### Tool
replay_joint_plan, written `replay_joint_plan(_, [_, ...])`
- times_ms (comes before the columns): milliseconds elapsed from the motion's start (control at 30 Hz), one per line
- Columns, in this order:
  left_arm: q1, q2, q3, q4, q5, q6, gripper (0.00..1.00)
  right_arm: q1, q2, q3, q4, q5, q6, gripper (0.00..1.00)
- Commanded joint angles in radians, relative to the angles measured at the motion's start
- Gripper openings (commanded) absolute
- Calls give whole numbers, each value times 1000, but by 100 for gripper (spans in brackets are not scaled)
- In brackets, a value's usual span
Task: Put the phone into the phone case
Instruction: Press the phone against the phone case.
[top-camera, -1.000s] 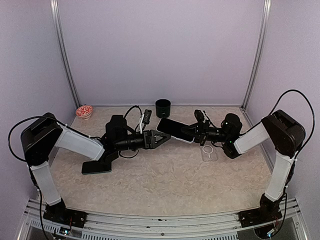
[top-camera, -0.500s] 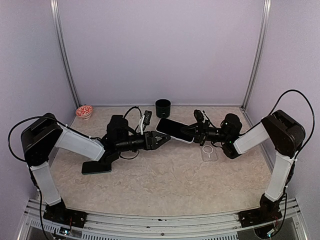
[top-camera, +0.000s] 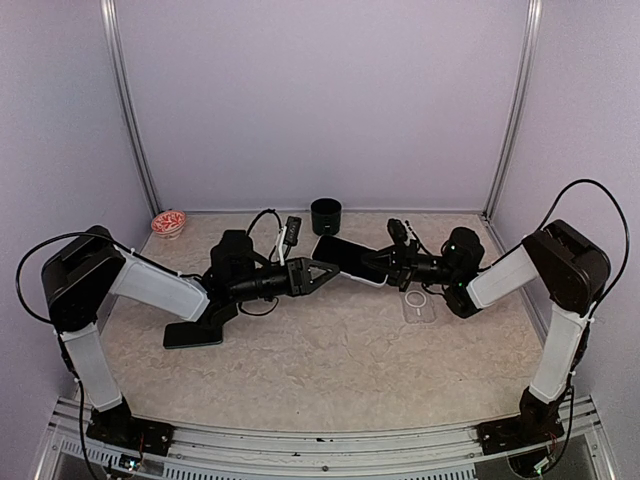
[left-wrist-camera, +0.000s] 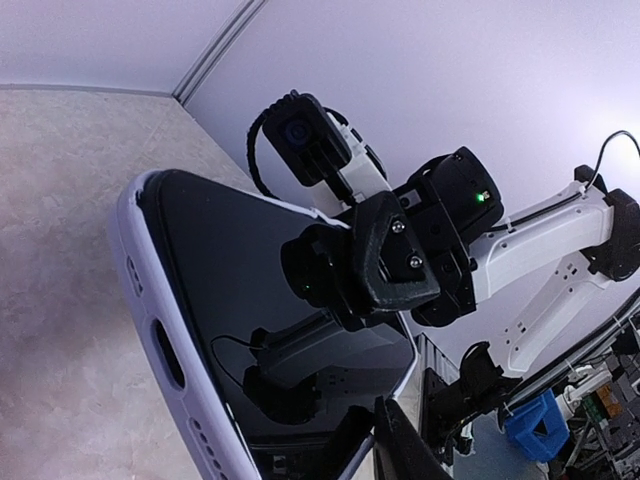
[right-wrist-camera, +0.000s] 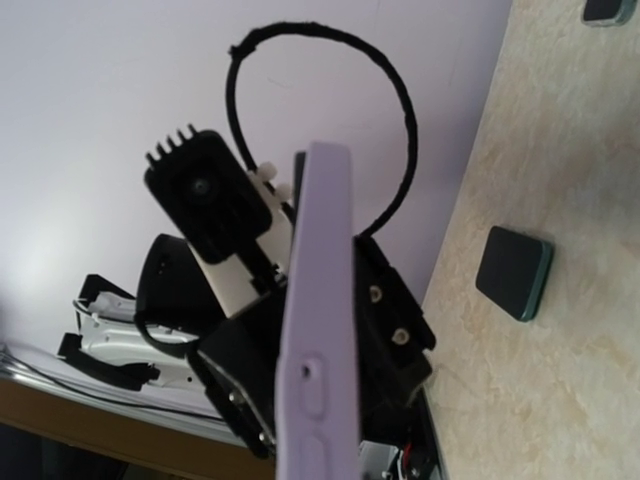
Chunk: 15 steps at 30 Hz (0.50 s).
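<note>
The phone (top-camera: 348, 257), lilac-edged with a dark screen, hangs above the table's middle. My right gripper (top-camera: 384, 265) is shut on its right end. In the left wrist view the phone (left-wrist-camera: 250, 300) fills the frame, with the right gripper (left-wrist-camera: 365, 265) clamped on its far end. My left gripper (top-camera: 322, 268) has its jaws on either side of the phone's left end. One left fingertip (left-wrist-camera: 398, 448) rests against the screen's corner and the other is hidden. Edge-on in the right wrist view, the phone (right-wrist-camera: 318, 330) has black fingers on both sides. The clear phone case (top-camera: 420, 305) lies flat below the right gripper.
A black cup (top-camera: 326, 215) stands at the back centre. A small red-and-white bowl (top-camera: 168, 222) sits at the back left. A dark flat pad (top-camera: 193, 331) lies under the left forearm. Metal posts rise at both back corners.
The left gripper's jaws have narrowed around the phone's left end. The right gripper and phone have stayed put.
</note>
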<state>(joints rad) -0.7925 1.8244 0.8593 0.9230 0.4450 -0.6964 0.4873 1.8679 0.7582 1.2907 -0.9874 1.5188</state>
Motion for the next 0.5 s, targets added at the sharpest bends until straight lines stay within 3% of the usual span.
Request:
replay_joint_plan(0, [4,6,-1,43,13,13,25,14,-9,11,137,-15,41,2])
replay_joint_plan(267, [8,-9,-5,51,69,58,1,13,36,29,272,-31,160,3])
replay_joint_plan(467, [28,-53,-32,34,149,127,0,-4,45,33,274,-35,178,3])
